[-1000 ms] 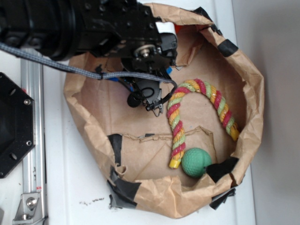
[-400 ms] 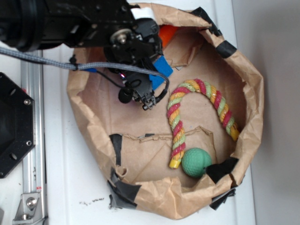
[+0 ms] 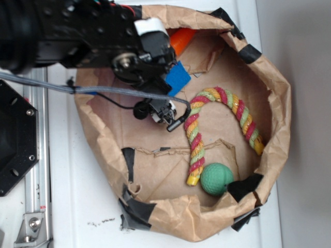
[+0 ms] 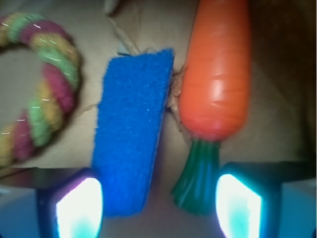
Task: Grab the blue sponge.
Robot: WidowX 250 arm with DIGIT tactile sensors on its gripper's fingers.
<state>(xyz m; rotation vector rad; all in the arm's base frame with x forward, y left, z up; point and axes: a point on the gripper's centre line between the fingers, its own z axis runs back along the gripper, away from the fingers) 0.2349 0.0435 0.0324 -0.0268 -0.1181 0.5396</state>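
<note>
grasp not yet made; approach stage only, with lowering, centring and closing left, as judged from this moment; the gripper (image 4: pixel 157 208) stands wide open and holds nothing, its two lit fingertips (image 4: pixel 79 208) apart at the bottom of the wrist view; the blue sponge (image 4: pixel 132 126) lies flat on the brown paper bag (image 3: pixel 217 219) floor, its near end just beside the left fingertip rather than midway; it is a bright blue, porous rectangular bar; the toy carrot (image 4: pixel 214 74) lies just beside it, the rope toy (image 4: pixel 42 89) on its other side.
</note>
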